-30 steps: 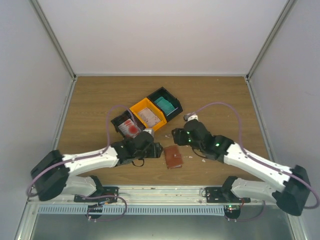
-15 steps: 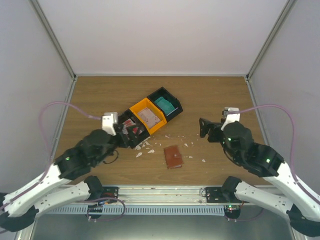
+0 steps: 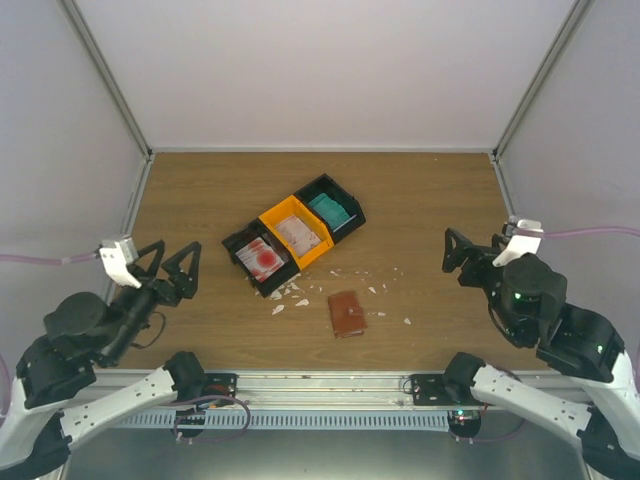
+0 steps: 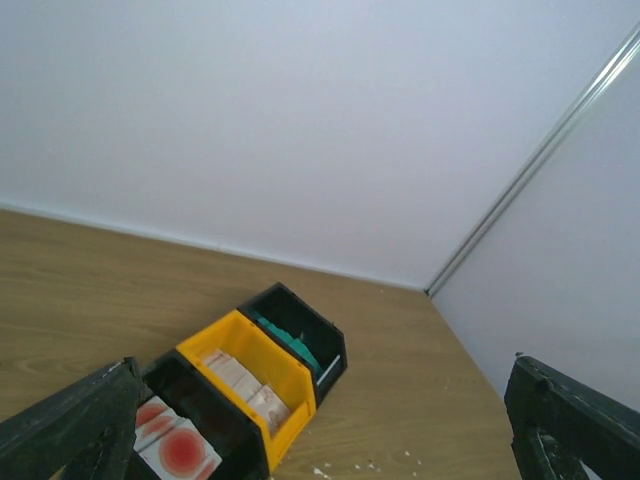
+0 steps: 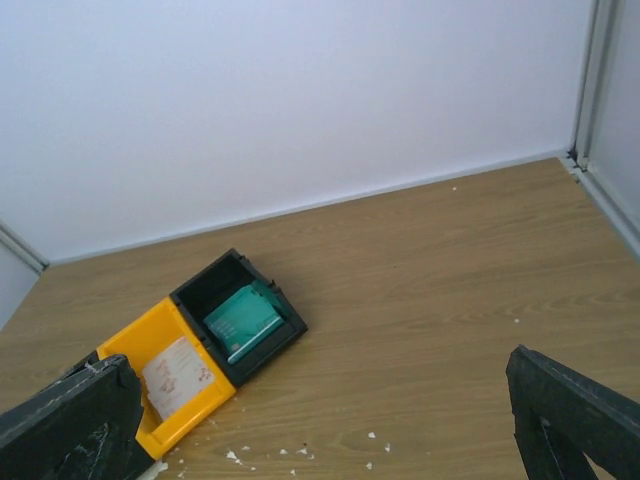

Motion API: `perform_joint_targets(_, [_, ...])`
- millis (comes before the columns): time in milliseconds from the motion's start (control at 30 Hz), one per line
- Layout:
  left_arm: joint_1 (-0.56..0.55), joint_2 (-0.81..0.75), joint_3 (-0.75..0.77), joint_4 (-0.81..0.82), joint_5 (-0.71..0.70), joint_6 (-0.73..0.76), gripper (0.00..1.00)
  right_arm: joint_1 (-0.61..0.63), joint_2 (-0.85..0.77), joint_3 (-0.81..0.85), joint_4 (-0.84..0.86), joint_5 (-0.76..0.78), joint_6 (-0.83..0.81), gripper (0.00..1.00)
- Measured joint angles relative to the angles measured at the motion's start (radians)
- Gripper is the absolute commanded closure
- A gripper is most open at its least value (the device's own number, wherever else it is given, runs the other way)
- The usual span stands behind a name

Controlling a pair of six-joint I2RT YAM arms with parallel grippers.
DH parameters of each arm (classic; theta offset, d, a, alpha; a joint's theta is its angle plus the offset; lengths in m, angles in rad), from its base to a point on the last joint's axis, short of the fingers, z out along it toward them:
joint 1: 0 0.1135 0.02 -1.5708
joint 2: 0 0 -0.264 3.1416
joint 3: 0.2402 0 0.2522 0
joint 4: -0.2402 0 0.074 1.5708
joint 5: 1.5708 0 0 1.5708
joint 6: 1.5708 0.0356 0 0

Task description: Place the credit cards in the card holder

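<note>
Left gripper (image 3: 170, 268): jaws apart, empty.
Right gripper (image 3: 463, 257): jaws apart, empty.
Holder (image 3: 347, 313): we see it lower centre, between them, well apart from both.
Cards (image 3: 262, 257): in bins (image 3: 275, 213) just above it.

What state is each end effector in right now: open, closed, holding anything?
Left end effector: open, holding nothing.
Right end effector: open, holding nothing.
</note>
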Motion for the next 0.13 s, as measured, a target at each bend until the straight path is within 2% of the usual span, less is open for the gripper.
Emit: perform_joint_targets(133, [0.0, -0.024, 0.027, -0.031, -0.016, 0.029, 0.01, 0.0, -0.024, 0.001, -0.028, 0.016, 0.002, 0.0])
